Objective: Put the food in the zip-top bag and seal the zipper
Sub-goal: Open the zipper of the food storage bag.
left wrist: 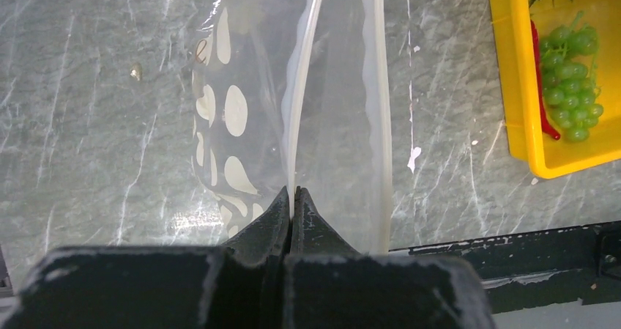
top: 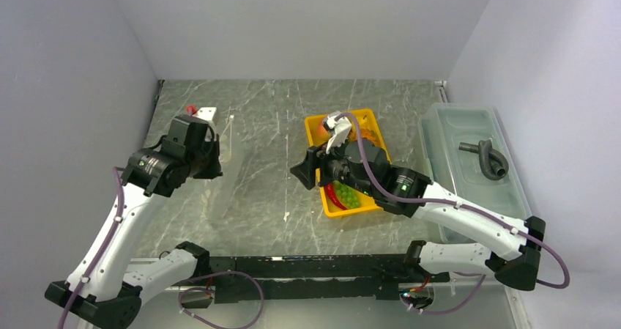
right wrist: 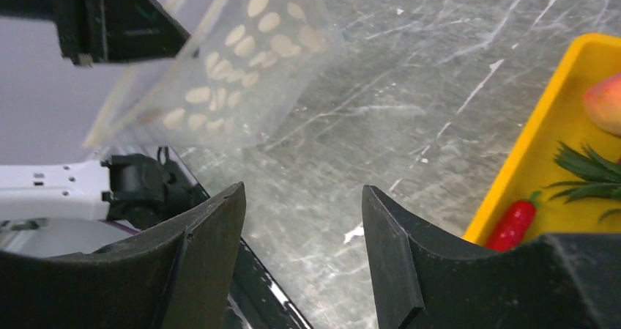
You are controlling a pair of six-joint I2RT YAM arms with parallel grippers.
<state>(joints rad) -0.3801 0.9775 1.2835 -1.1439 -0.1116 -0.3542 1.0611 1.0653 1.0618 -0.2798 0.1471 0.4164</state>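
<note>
My left gripper (top: 213, 160) (left wrist: 293, 191) is shut on the zipper (left wrist: 296, 102) of the clear polka-dot zip-top bag (left wrist: 234, 116) (top: 231, 169) (right wrist: 249, 58), holding it up off the table with the mouth parted. The food lies in a yellow tray (top: 315, 127) (left wrist: 512, 87) (right wrist: 545, 142): green grapes (top: 351, 196) (left wrist: 575, 87), a red chilli (top: 333, 196) (left wrist: 542, 87) (right wrist: 515, 223), a peach (right wrist: 606, 102) and green pineapple leaves (right wrist: 586, 171). My right gripper (top: 304, 171) (right wrist: 304, 193) hangs open and empty just left of the tray, pointing towards the bag.
A translucent lidded bin (top: 469, 124) with a grey hose piece (top: 489, 157) on it stands at the right. A small white and red part of my left wrist shows at the back left. A black rail (top: 315, 267) runs along the near table edge.
</note>
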